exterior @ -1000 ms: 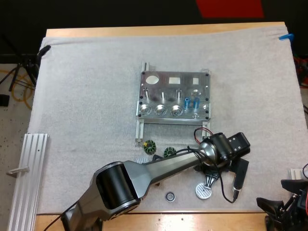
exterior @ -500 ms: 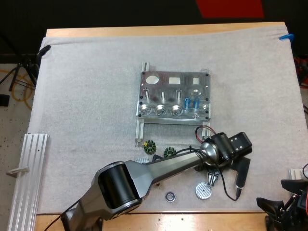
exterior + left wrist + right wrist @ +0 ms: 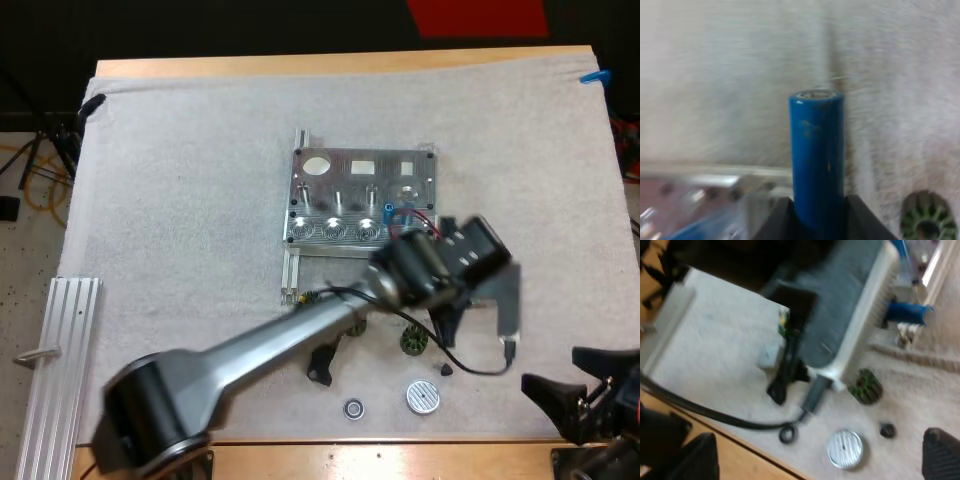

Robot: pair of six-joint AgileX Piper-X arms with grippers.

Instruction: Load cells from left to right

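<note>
1. Left end effector (image 3: 817,214) clamped from both sides on one end of a blue cell (image 3: 816,150), cell roughly level.
2. Held over the white mat (image 3: 180,200), just off the near right corner of the metal fixture (image 3: 345,190), close to a green toothed part (image 3: 925,223).
3. Second blue cell (image 3: 389,210) standing in the fixture, towards its right.
4. Right end effector (image 3: 817,452) spread wide with nothing gripped, at the tabletop's (image 3: 330,62) near right corner, near a silver disc (image 3: 844,449).
</note>
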